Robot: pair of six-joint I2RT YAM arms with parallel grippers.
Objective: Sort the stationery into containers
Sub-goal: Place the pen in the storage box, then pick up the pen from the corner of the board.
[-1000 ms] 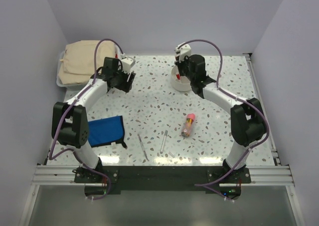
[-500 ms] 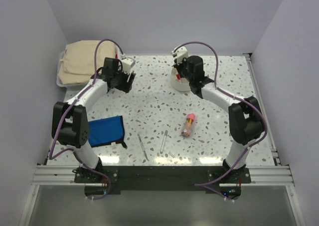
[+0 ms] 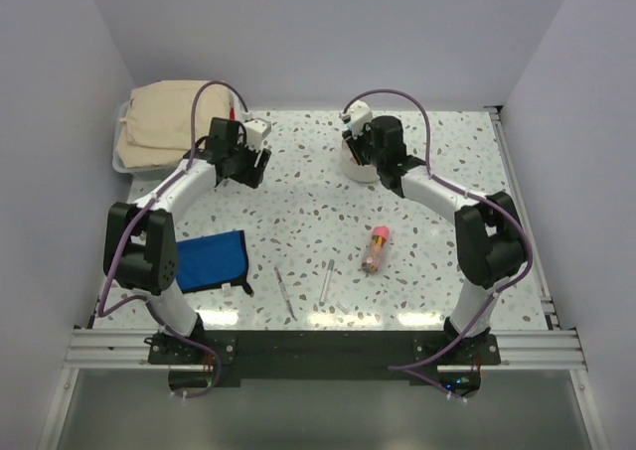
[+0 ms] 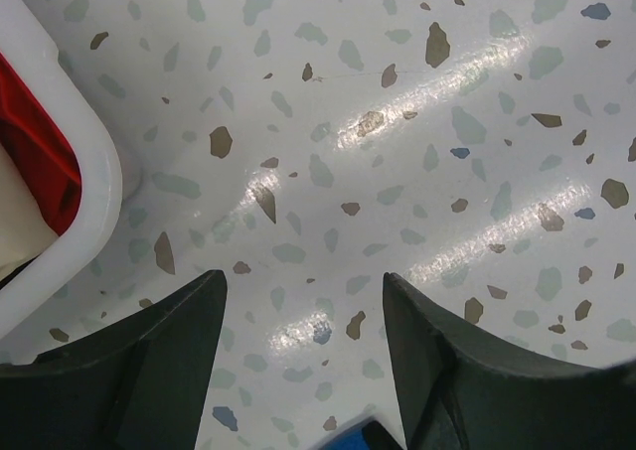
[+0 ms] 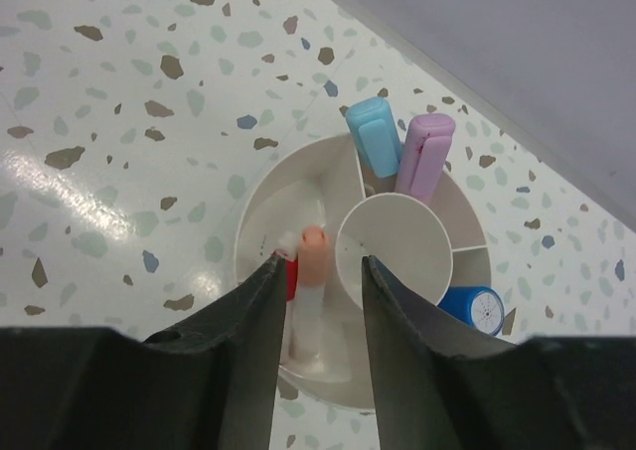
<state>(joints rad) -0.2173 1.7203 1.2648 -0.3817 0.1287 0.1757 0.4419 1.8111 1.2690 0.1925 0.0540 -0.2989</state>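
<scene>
Since a second ago the right arm has lowered its hand a little, while the left arm has barely moved and the loose items on the worktop (image 3: 308,202) lie where they were. Now the right hand (image 5: 323,261) hangs straight above the round white cup (image 5: 393,241), which stands at the far middle of the worktop. Its fingers (image 5: 248,351) are apart, and a peach-tipped pen (image 5: 314,256) stands in the gap between them in one of the cup's outer compartments, with a red tip (image 5: 290,276) just beside it. Whether either finger touches the pen cannot be told. Other compartments hold a light-blue-capped stick (image 5: 373,137) and a pink marker (image 5: 425,152) side by side, and a round blue cap (image 5: 472,309) shows at the cup's near right. The left hand (image 4: 303,281) hovers over bare worktop at the far left, fingers spread wide with nothing between them. It is just beside the rounded corner of the white bin (image 4: 89,172), in which something red (image 4: 35,142) shows. From above, a folded beige cloth (image 3: 174,122) covers most of that bin. A pink-red tube (image 3: 376,248) lies on the worktop right of centre. Two slim silver pens (image 3: 284,291) (image 3: 326,279) lie nearer the front edge, apart from each other. The blue pouch (image 3: 211,259) lies flat beside the left arm's base.
</scene>
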